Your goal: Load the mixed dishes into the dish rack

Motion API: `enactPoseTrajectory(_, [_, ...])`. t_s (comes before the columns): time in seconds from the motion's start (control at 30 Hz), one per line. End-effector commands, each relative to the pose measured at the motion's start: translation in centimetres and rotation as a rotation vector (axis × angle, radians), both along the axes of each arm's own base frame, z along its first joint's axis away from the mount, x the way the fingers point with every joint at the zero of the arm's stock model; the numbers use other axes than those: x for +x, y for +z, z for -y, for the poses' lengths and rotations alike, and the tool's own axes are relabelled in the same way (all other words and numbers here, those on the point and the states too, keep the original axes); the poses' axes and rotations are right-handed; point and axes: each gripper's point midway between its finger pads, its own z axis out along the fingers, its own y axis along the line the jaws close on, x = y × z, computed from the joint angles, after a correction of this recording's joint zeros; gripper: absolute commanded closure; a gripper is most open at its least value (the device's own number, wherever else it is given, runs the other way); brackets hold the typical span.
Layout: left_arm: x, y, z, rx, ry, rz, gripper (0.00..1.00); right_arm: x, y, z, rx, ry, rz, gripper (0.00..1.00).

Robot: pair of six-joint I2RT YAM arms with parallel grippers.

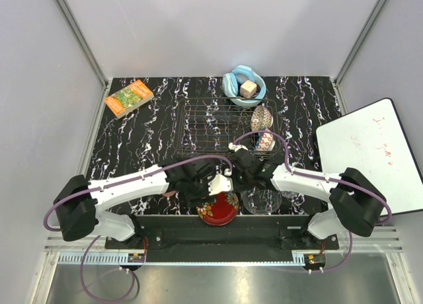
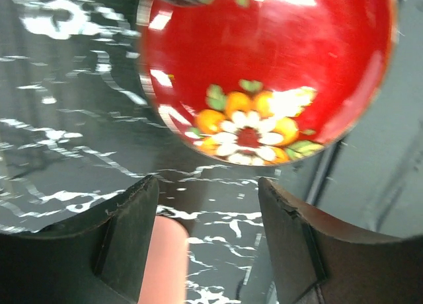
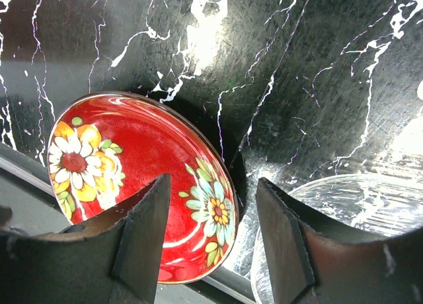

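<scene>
Done so far: Two small pieces were seen at the right end of the rack (image 1: 198, 122). One was a patterned bowl (image 1: 262, 117) stood on its edge. Just beside it was a second small patterned piece (image 1: 264, 142) (its kind could not be told).
Left to do: The red plate (image 1: 218, 209) and the glass bowl (image 1: 261, 201) were found outside the rack, side by side at the near edge of the table (image 1: 145, 139). Neither was held. A glass cup could not be made out in any view.
Progress: The task was judged to be under half done, with the larger pieces not yet loaded.
Left gripper (image 2: 208, 185): The fingers were spread apart with nothing clamped, and the plate lay just ahead of them. A pink shape (image 2: 162, 264) was seen low between the fingers, against the left one. It was taken to be the pink cup, not gripped.
Right gripper (image 3: 211, 182): The fingers were parted and empty. They were hung over the spot where the plate's rim came near the glass bowl.
Rack contents: Only the two pieces at the right end were made out.
Other container: A light-blue bowl (image 1: 232, 86) was set just behind the rack. A tan cube (image 1: 248, 88) was held in it (not judged part of the load).
Book (image 1: 129, 97): It was laid at the far left of the table, well apart from the rack.
</scene>
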Motion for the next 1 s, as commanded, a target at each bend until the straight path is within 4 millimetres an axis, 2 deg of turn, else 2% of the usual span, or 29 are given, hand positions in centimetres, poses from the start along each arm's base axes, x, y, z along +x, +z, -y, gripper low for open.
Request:
enactPoseTrajectory(0.0, [-3.5, -0.8, 0.0, 0.002, -0.087, -0.084, 0.34, 0.2, 1.5, -0.6, 0.036, 0.004, 0.025, 0.38])
enactPoseTrajectory(0.17, [-4.3, -2.4, -0.4, 0.06, -0.143, -0.071, 0.34, 0.1, 1.6, -0.6, 0.039, 0.004, 0.024, 0.38])
enactPoseTrajectory(0.53, [-3.7, -4.1, 2.8, 0.06, -0.179, -0.025, 0.35, 0.1, 1.8, -0.7, 0.047, -0.006, 0.015, 0.39])
enactPoseTrajectory(0.67, [-3.8, -4.8, 3.1, 0.066, -0.18, -0.037, 0.37, 0.0, 1.7, -0.5, 0.045, -0.014, 0.014, 0.4])
enactPoseTrajectory(0.87, [-2.7, -5.0, 3.1, 0.051, -0.134, -0.031, 0.39, 0.0, 2.2, -0.5, 0.058, -0.023, 0.015, 0.4])
enactPoseTrajectory(0.97, [-1.5, -5.4, 2.7, 0.042, -0.08, -0.05, 0.39, -0.2, 2.3, -0.4, 0.06, -0.03, 0.01, 0.41])
